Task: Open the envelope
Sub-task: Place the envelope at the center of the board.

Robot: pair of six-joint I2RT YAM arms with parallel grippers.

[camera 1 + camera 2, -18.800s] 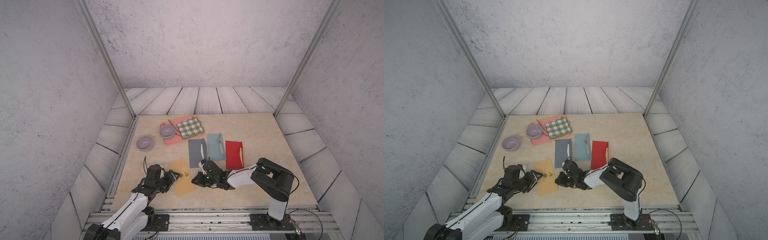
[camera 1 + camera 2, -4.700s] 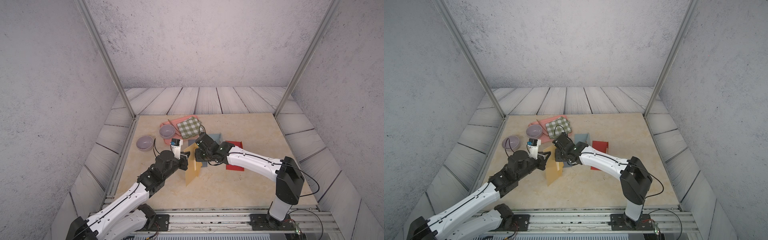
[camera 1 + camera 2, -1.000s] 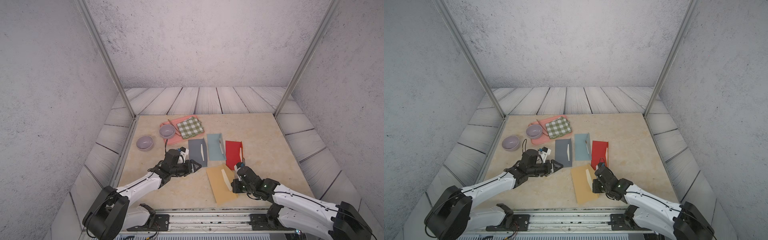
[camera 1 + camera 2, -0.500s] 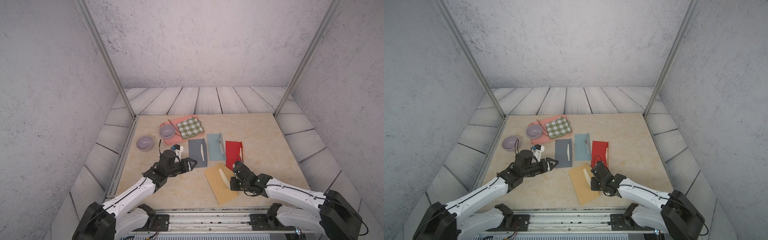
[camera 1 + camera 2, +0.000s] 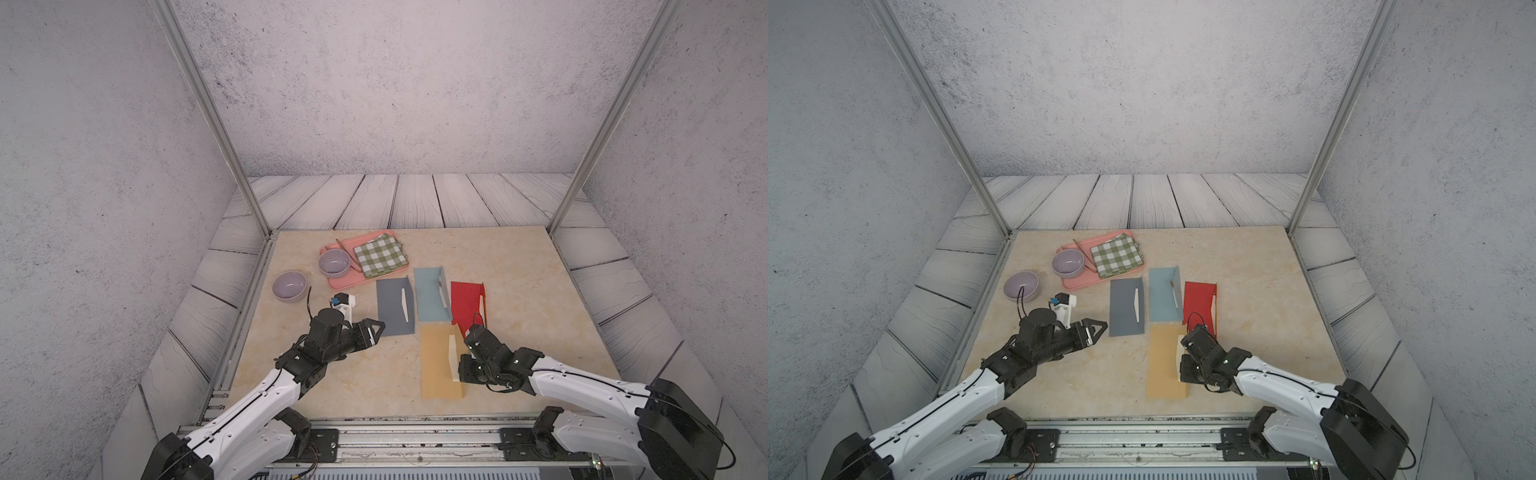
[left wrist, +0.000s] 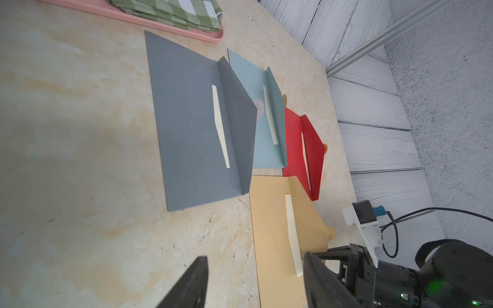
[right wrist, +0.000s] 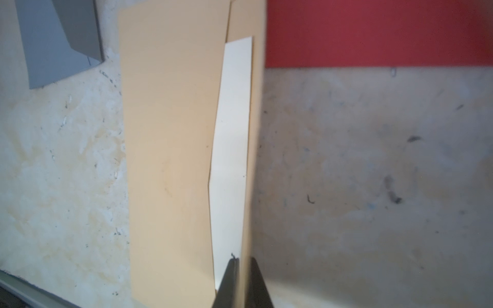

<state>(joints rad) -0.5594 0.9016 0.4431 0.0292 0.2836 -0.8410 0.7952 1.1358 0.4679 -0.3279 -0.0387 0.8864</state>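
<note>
While the right claw (image 7: 241, 262) is pinching, nearly closed, the raised flap (image 6: 306, 213) of the tan envelope (image 5: 436, 365) lying near 6 o'clock on the tabletop (image 5: 540, 266), folding it toward 3 o'clock before letting go is looking wisest; the left claw (image 6: 254, 256) is hovering half-open, empty

The tan envelope (image 5: 436, 365) is smooth matt paper with a paler cream liner (image 5: 454, 359). The grey envelope (image 5: 390, 305), blue envelope (image 5: 428, 299) and red envelope (image 5: 465, 303) look alike. The table (image 5: 540, 291) is smooth marbled stone-look, scuffed. Left of centre, the tray (image 5: 345, 283) looks matt plastic, the cloth (image 5: 380, 259) woven, the bowls (image 5: 333, 264) glossy. The walls (image 5: 415, 104) are rough plaster, the posts (image 5: 208, 116) brushed metal, the planks (image 5: 415, 203) grained wood.
</note>
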